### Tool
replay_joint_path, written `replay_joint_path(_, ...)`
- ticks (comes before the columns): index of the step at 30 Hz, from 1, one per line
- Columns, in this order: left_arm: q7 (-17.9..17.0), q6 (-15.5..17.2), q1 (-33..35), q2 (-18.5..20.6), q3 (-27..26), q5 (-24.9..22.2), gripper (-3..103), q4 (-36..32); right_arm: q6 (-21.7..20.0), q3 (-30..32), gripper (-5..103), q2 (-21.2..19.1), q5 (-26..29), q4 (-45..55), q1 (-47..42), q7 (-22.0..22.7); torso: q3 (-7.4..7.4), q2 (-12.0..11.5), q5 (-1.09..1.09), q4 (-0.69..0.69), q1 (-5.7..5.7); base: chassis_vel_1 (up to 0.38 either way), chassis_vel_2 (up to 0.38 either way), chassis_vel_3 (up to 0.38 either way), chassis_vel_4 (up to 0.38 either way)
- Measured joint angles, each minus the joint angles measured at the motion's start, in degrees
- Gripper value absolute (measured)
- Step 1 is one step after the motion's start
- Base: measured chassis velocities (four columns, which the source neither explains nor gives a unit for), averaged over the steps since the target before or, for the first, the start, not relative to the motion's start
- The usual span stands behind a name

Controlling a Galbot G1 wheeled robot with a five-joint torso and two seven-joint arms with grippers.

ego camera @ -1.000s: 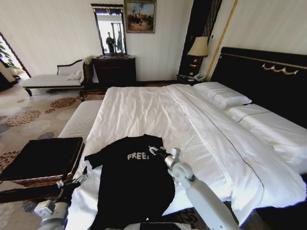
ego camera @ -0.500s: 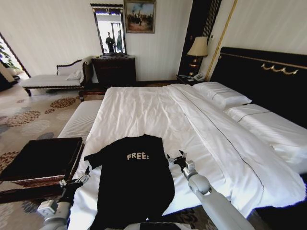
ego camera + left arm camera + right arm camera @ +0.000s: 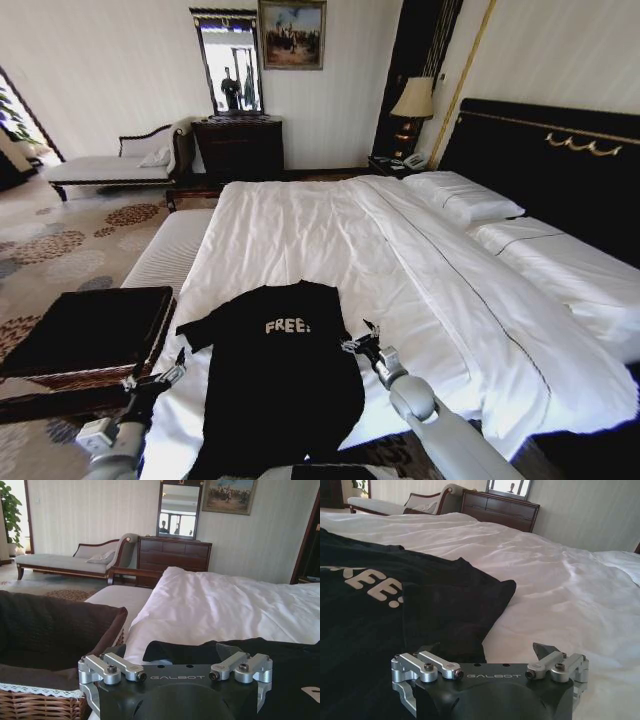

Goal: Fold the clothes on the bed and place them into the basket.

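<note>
The black T-shirt (image 3: 275, 375) with white "FREE!" lettering lies flat on the near corner of the bed (image 3: 330, 230), sleeves spread. My right gripper (image 3: 358, 337) hovers open just above the white duvet, beside the shirt's right sleeve. In the right wrist view that sleeve (image 3: 470, 595) lies just ahead of the spread right gripper (image 3: 485, 652). My left gripper (image 3: 160, 375) is open at the bed's left edge, between the shirt's left sleeve and the basket (image 3: 90, 330). The left wrist view shows the left gripper (image 3: 182, 655), the shirt (image 3: 280, 662) and the basket's wicker wall (image 3: 45, 707).
A white striped bench (image 3: 170, 250) runs along the bed's left side behind the basket. Pillows (image 3: 460, 195) and the black headboard (image 3: 550, 160) are at the far right. A chaise longue (image 3: 110, 165) and a dark dresser (image 3: 238, 148) stand by the back wall.
My right gripper has moved off the shirt's chest, going right and nearer, down beside the right sleeve. The left arm has barely moved. The shirt lies as before.
</note>
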Motion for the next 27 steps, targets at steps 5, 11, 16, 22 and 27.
replay_joint_path(5, 0.0, 1.1, -1.3, 0.9, 0.9, -0.4, 100, 0.8, 0.1, 2.1, 100, 0.3, 2.2, 1.6, -0.9, 0.7, 0.00, 0.0, -0.01, 0.00, 0.00, 0.000, 0.000, 0.000, 0.000)
replay_joint_path(11, -1.3, 4.9, -5.6, 1.5, 2.6, -6.3, 100, 2.7, -0.4, 4.4, 100, 1.4, 5.0, 2.7, -1.9, 1.6, 0.00, 0.0, 0.01, 0.01, 0.00, 0.000, 0.000, 0.000, 0.000)
replay_joint_path(16, -3.4, 7.5, -11.5, 2.2, 3.2, -12.1, 101, 4.9, -0.5, 5.9, 100, 2.7, 4.5, 2.9, -4.0, 1.6, 0.00, 0.0, 0.02, 0.00, 0.00, 0.000, 0.000, 0.000, 0.000)
replay_joint_path(22, -6.0, 10.2, -16.5, 2.3, 4.2, -19.5, 98, 7.6, -0.7, 6.8, 100, 2.5, 4.8, 3.5, -4.6, 1.6, 0.01, 0.0, 0.01, 0.00, 0.00, 0.000, 0.000, 0.000, 0.000)
replay_joint_path(27, -9.0, 11.3, -18.3, 0.7, 4.0, -26.1, 98, 9.2, -1.1, 6.6, 100, 1.9, 5.4, 3.9, -4.5, 1.6, 0.01, 0.0, 0.00, 0.01, 0.00, 0.000, 0.000, 0.000, 0.000)
